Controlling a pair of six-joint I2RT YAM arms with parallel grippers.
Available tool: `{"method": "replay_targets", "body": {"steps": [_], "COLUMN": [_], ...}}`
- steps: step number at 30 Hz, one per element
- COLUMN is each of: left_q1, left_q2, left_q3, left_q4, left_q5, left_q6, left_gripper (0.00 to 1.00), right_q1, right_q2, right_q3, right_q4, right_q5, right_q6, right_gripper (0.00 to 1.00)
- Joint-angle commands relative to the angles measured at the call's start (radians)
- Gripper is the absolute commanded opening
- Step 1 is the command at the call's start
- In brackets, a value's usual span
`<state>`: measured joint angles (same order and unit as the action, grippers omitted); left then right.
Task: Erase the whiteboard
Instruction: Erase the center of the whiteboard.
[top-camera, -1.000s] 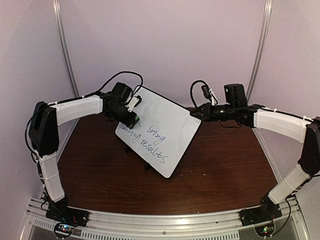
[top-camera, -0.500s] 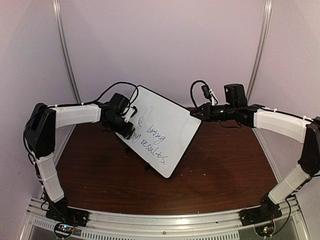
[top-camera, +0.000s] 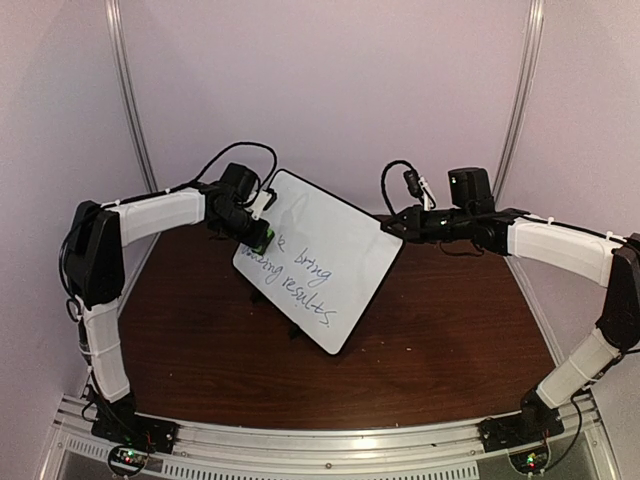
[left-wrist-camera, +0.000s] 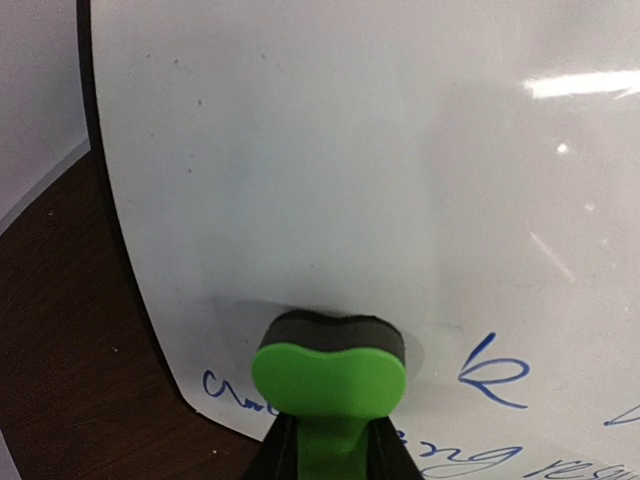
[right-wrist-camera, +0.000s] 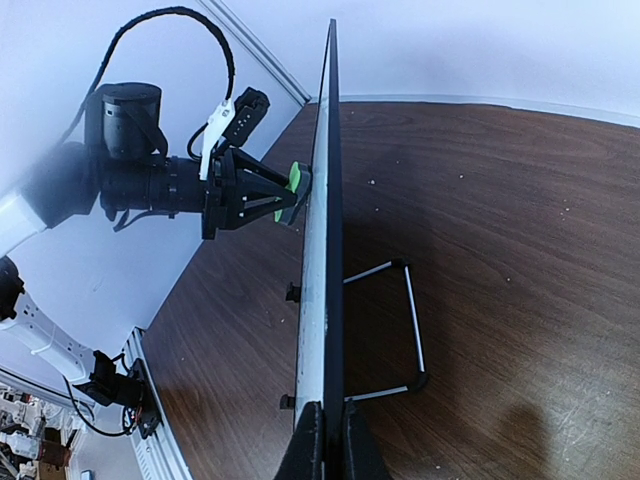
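The whiteboard (top-camera: 330, 262) stands tilted on the brown table, with blue handwriting across its lower half and a blank upper part (left-wrist-camera: 350, 180). My left gripper (top-camera: 262, 240) is shut on a green eraser (left-wrist-camera: 328, 375), whose dark felt presses on the board near its left edge, just above the writing. My right gripper (right-wrist-camera: 328, 430) is shut on the whiteboard's right edge, which appears edge-on (right-wrist-camera: 322, 250) in the right wrist view. That view also shows the left gripper (right-wrist-camera: 285, 200) and the eraser (right-wrist-camera: 294, 178) against the board's face.
A thin wire stand (right-wrist-camera: 412, 320) props the board from behind on the brown table (top-camera: 450, 340). White walls close in at the back and both sides. Black cables loop above both wrists.
My left gripper slid the eraser down and left along the board's left edge, then back up to about where it started. The right gripper and the board stayed put.
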<state>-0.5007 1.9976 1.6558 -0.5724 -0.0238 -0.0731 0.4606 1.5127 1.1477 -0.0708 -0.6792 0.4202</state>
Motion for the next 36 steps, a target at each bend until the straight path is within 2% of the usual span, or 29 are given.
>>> {"method": "replay_targets", "body": {"steps": [1, 11, 15, 20, 26, 30, 36], "left_q1": [-0.007, -0.006, -0.006, -0.007, -0.01, -0.017, -0.043], "left_q2": [0.041, -0.088, -0.086, -0.045, 0.042, 0.034, -0.048], "left_q3": [-0.018, -0.304, -0.265, -0.124, 0.041, -0.012, -0.206], "left_q4": [0.08, 0.174, 0.174, 0.173, 0.105, 0.094, 0.124], "left_q5": [0.061, 0.155, 0.147, 0.19, 0.177, 0.15, 0.12], "left_q6": [0.006, -0.067, -0.056, -0.027, -0.019, -0.029, -0.047], "left_gripper": [0.06, 0.05, 0.06, 0.06, 0.06, 0.06, 0.06], "right_q1": [0.044, 0.044, 0.044, 0.047, 0.046, 0.046, 0.049], "right_q2": [-0.019, -0.009, -0.002, -0.008, -0.011, -0.01, -0.001], "right_q3": [0.026, 0.027, 0.032, 0.031, 0.029, 0.03, 0.032], "right_q4": [0.034, 0.037, 0.039, 0.034, 0.03, 0.028, 0.029], "right_q5": [-0.114, -0.114, -0.118, -0.114, -0.11, -0.108, -0.109], "right_q6": [-0.098, -0.098, -0.095, -0.098, -0.099, -0.1, -0.101], "right_gripper": [0.0, 0.0, 0.0, 0.0, 0.0, 0.0, 0.0]}}
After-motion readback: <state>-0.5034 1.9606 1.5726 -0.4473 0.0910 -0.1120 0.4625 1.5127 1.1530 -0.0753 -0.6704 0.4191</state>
